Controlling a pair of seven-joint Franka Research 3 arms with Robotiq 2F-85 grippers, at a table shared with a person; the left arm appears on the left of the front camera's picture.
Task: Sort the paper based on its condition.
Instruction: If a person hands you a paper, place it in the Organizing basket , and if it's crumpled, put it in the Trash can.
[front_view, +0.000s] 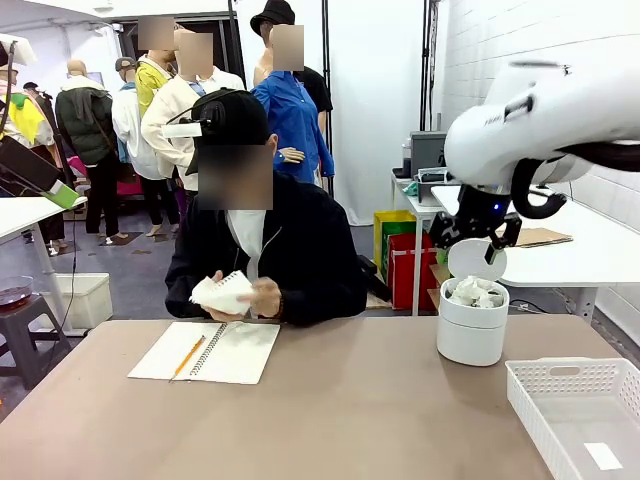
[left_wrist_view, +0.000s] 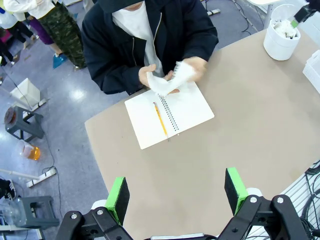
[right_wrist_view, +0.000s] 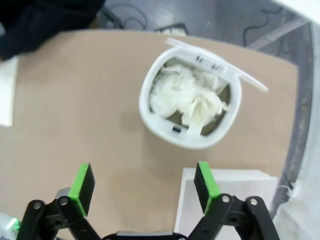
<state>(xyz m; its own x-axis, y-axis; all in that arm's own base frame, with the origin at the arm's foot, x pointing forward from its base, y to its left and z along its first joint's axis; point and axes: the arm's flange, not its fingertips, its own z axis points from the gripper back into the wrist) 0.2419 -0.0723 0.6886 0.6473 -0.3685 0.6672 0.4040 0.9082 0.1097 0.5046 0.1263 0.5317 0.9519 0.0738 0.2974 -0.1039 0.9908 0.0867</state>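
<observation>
Right wrist view gives you the right gripper (right_wrist_view: 144, 186) spread wide and empty above the white bin (right_wrist_view: 146, 107). Crumpled paper (right_wrist_view: 187, 100) sits heaped inside, a lump with no clear long axis. Your left gripper (left_wrist_view: 176, 192) is equally wide, holding nothing, over the table (left_wrist_view: 240, 130). Across it, the person's hands (left_wrist_view: 196, 67) hold another paper piece (left_wrist_view: 170, 80), its length running hand to hand above the notebook (left_wrist_view: 185, 107).

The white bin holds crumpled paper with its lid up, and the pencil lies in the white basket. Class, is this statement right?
No. The pencil lies on the open notebook in front of the person, not in the white basket; the left wrist view shows it. The white bin does hold crumpled paper, with its lid up.
</observation>
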